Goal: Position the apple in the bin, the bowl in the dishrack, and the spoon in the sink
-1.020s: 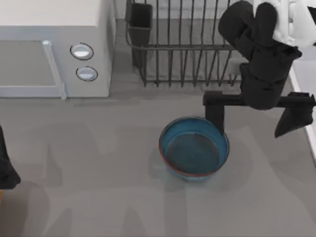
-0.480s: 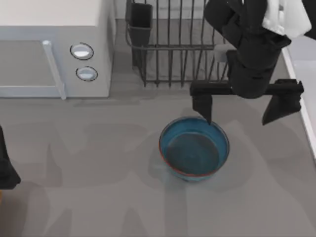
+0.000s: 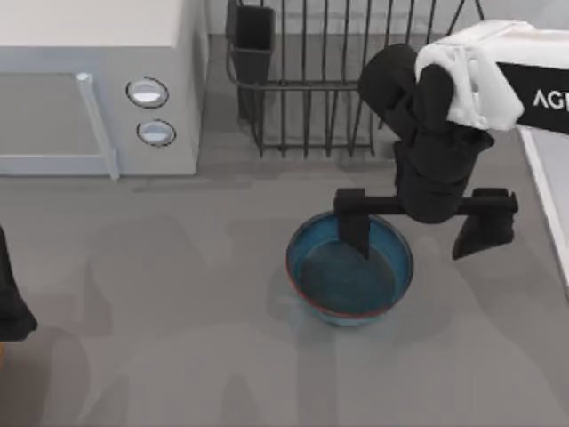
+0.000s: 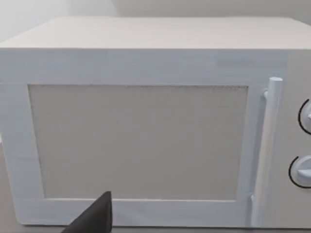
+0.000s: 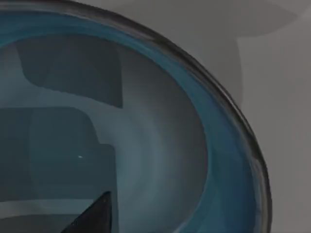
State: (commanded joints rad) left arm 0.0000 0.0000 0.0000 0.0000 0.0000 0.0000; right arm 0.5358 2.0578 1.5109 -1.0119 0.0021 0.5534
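The blue bowl (image 3: pixel 348 267) stands upright on the grey table in front of the black wire dishrack (image 3: pixel 329 98). My right gripper (image 3: pixel 418 227) hangs open over the bowl's far right side. One finger (image 3: pixel 354 224) is above the bowl's inside near its far rim, and the other is outside the bowl to the right. In the right wrist view the bowl's blue inside (image 5: pixel 160 145) is very close under a dark fingertip (image 5: pixel 96 213). The sink's white rim (image 3: pixel 556 196) runs along the right edge. The apple, the spoon and the bin are out of view.
A white microwave (image 3: pixel 98 89) with two round knobs stands at the back left, and the left wrist view faces its door (image 4: pixel 138 141). The rack's dark cutlery cup (image 3: pixel 253 36) is at its left corner. My left arm (image 3: pixel 9 302) is parked at the left edge.
My right gripper has moved left and toward the front, from beside the rack and sink to above the bowl's far right rim, staying open. The bowl has not moved.
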